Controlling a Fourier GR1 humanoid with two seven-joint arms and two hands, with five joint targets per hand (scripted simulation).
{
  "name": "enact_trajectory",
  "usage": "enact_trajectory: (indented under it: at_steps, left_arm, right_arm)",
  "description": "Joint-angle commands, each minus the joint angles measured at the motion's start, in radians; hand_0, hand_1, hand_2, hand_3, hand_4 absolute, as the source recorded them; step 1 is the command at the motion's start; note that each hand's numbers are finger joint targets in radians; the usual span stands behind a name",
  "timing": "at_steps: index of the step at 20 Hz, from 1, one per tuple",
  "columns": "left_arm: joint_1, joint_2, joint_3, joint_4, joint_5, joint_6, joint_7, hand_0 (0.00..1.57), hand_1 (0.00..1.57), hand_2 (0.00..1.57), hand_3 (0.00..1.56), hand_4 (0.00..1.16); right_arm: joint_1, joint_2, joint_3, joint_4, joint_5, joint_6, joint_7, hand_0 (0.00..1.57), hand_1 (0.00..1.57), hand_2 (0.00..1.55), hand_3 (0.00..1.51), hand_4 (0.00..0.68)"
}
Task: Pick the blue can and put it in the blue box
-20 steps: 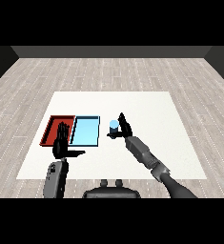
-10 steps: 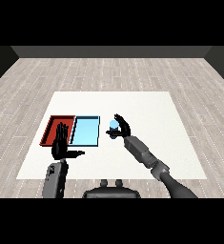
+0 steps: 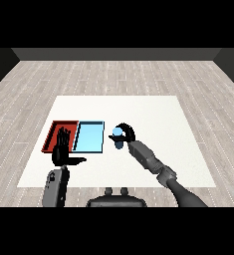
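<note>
My right hand (image 3: 127, 133) at frame centre, fingers curled around blue can (image 3: 117, 136), just right of blue tray (image 3: 89, 137). Left hand (image 3: 63, 149) flat, empty, lower left. Advise: lift can upright, clear tray rim before release.

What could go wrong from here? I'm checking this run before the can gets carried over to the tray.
The right hand curls round the blue can just beside the light blue tray; carried low, the can might catch the tray's near wall. The red tray lies directly beyond, so overshooting could land it there. The left hand rests open by the trays and might get in the way.
</note>
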Motion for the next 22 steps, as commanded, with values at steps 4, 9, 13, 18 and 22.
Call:
enact_trajectory:
  at_steps: [4,9,13,18,22]
  left_arm:
    - [-0.032,-0.043,-0.061,0.012,-0.054,0.053,0.042,0.0,0.0,0.0,0.0,0.0]
    - [-0.028,-0.027,-0.085,0.063,-0.12,0.049,-0.002,0.0,0.0,0.0,0.0,0.0]
    - [-0.049,-0.054,-0.146,0.107,-0.106,0.08,0.038,0.0,0.0,0.0,0.0,0.0]
    - [-0.085,-0.054,-0.183,0.145,-0.066,0.062,0.061,0.0,0.0,0.0,0.0,0.0]
    - [-0.124,-0.055,-0.182,0.145,-0.071,0.076,0.095,0.0,0.0,0.0,0.0,0.0]
  right_arm:
    - [-0.025,0.0,-0.002,-0.031,0.037,-0.037,-0.04,1.5,1.5,1.46,1.42,0.657]
    - [-0.021,0.0,-0.036,-0.056,0.093,-0.035,-0.06,1.47,1.47,1.45,1.41,0.643]
    - [-0.136,0.0,-0.053,-0.078,0.103,-0.06,-0.004,1.49,1.49,1.45,1.4,0.648]
    - [-0.121,0.0,-0.083,-0.097,0.166,-0.012,-0.078,1.44,1.44,1.44,1.42,0.665]
    - [0.072,-0.12,-0.061,-0.377,0.23,-0.047,-0.023,1.43,1.43,1.45,1.42,0.661]
